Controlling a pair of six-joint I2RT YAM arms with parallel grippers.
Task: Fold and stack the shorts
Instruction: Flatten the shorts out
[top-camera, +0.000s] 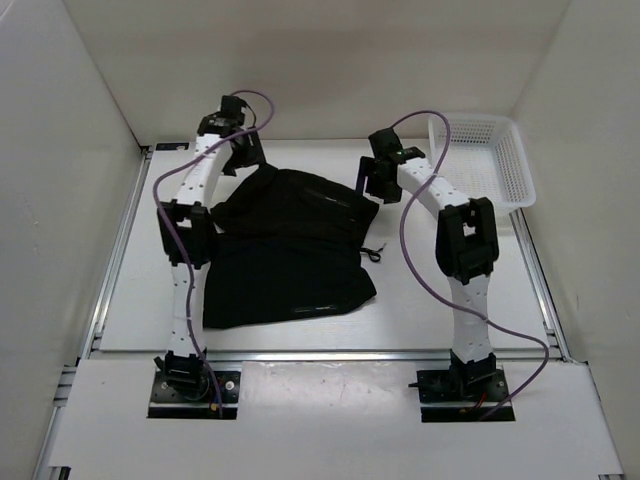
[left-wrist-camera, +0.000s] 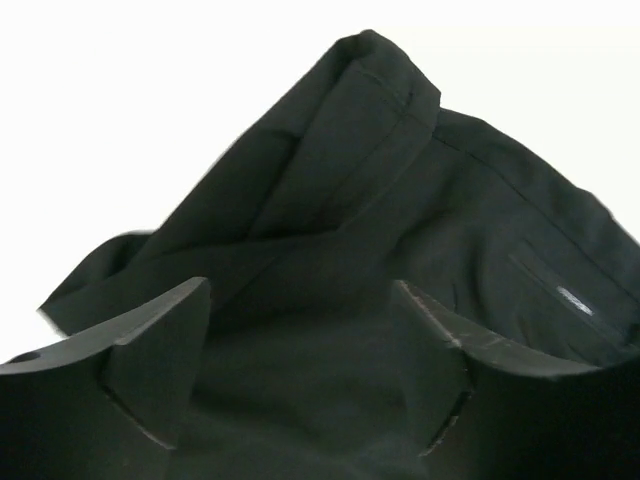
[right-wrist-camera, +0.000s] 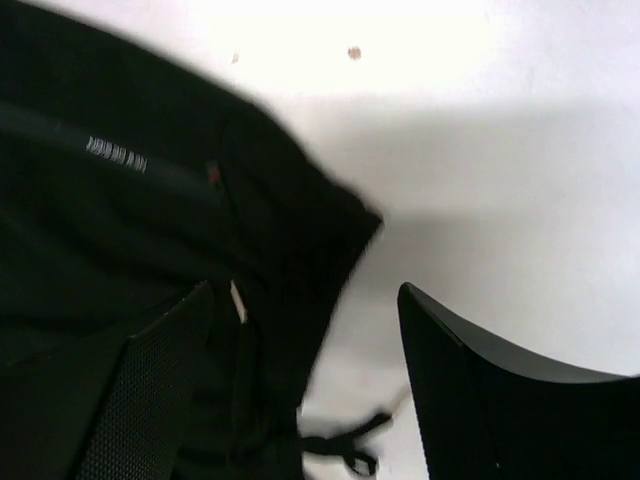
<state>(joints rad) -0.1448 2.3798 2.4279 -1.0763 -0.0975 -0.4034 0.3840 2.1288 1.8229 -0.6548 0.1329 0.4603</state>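
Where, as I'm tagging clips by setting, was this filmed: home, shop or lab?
Probably a lab test cell, not a home: plain white walls box in a white table, the left arm and right arm are bolted at its near edge, with black shorts and a white basket on it.

The left arm is reaching far forward, elbow bent. The left gripper is pointing down with its jaws spread apart. The right arm is rising from its base and bending inward. The right gripper is angling down and leftward, jaws also standing wide apart, perhaps hovering just above the worktop.
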